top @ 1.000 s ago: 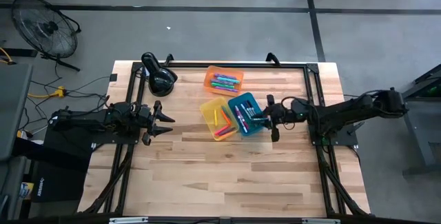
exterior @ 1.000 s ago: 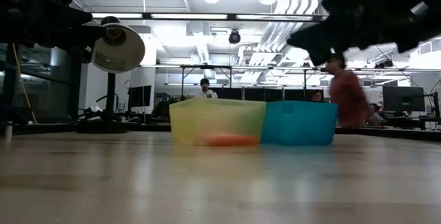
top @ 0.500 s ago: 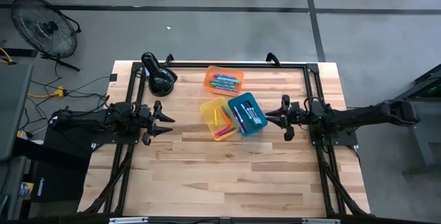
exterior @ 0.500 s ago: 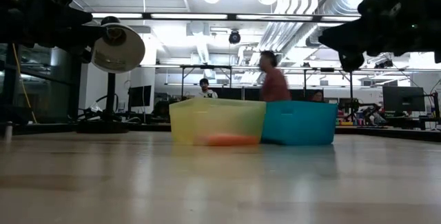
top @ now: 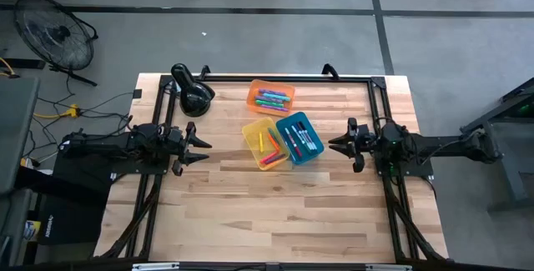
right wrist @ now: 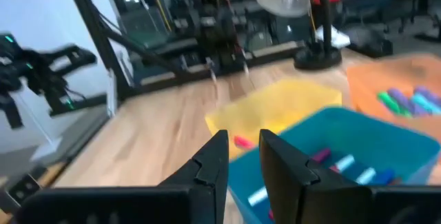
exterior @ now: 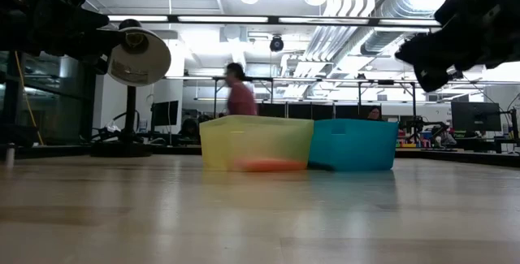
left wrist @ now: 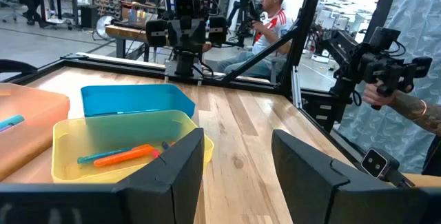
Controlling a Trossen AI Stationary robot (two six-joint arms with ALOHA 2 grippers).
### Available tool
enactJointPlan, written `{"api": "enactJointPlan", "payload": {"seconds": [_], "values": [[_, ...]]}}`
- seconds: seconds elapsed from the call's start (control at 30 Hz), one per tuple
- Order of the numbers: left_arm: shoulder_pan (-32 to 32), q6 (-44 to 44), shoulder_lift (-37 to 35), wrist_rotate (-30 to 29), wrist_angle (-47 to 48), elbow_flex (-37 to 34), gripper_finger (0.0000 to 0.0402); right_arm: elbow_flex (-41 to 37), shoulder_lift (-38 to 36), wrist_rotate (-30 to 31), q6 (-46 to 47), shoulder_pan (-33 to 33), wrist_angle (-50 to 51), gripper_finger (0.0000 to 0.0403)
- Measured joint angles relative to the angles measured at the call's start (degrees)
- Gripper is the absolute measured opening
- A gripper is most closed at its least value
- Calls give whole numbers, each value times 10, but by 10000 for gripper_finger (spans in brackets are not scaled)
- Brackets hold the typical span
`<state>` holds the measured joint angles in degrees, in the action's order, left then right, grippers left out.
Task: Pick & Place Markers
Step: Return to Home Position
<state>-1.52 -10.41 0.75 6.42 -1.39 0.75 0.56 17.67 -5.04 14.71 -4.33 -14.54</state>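
Note:
The markers lie in three trays at the table's middle. Green, blue and purple ones are in the orange tray (top: 270, 97). Orange, pink and green ones are in the yellow tray (top: 264, 144). Several more fill the blue tray (top: 299, 138). The yellow tray's orange marker (left wrist: 124, 156) rests flat on the tray floor. My right gripper (top: 332, 144) hovers just right of the blue tray (right wrist: 324, 148), empty, with a narrow gap between its fingers. My left gripper (top: 204, 148) waits left of the yellow tray, wide open and empty (left wrist: 238, 162).
A black desk lamp (top: 193, 94) stands at the far left corner of the table, beside the orange tray. Bare wood stretches along the near half of the table (top: 275, 213). In the room beyond the table, a person (exterior: 240, 95) walks past in the low view.
My right gripper has drawn back from above the blue tray toward the table's right edge and now hangs clear of the tray. The trays and my left arm have stayed put. The person in the background has walked across behind the trays.

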Motion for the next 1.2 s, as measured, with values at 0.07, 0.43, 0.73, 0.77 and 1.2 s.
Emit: {"api": "enactJointPlan", "payload": {"seconds": [0.07,0.43,0.73,0.77,1.2], "values": [[0,0,0,0,0,0,170,0,-28,1,-1,1,13,71],[0,0,0,0,0,0,170,0,-92,151,13,47,38,71],[0,0,0,0,0,0,170,0,-91,152,57,57,67,71],[0,0,0,0,0,0,170,0,-91,152,58,57,67,71],[0,0,0,0,0,0,170,0,-91,152,58,57,66,71]]}}
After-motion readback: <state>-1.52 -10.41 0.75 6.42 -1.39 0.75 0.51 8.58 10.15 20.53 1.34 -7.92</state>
